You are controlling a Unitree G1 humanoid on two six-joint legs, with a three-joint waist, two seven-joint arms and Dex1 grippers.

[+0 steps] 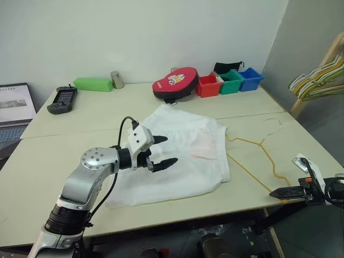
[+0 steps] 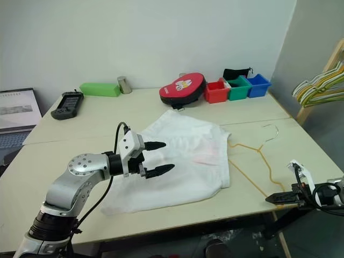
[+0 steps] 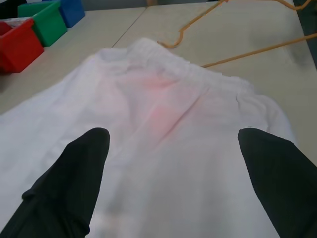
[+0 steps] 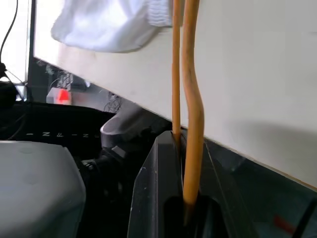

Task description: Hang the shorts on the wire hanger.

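Note:
The white shorts (image 1: 188, 156) lie spread flat on the table, with a faint pink mark near the waistband (image 3: 158, 111). My left gripper (image 1: 165, 150) hovers open just above their left half, its two black fingers (image 3: 74, 183) wide apart with nothing between them. The thin yellowish wire hanger (image 1: 262, 144) lies on the table to the right of the shorts, its silvery hook pointing away from me. At the table's front right edge my right gripper (image 1: 275, 193) is shut on the hanger's near corner; the right wrist view shows the wire (image 4: 190, 124) running down between the fingers.
Red, green and blue bins (image 1: 230, 81) and a red round pouch (image 1: 174, 83) stand at the back. A green box (image 1: 93, 84), a grey cup (image 1: 116, 79) and a black controller (image 1: 63, 100) sit back left, beside a laptop (image 1: 13, 110). A bunch of coloured hangers (image 1: 320, 78) hangs at far right.

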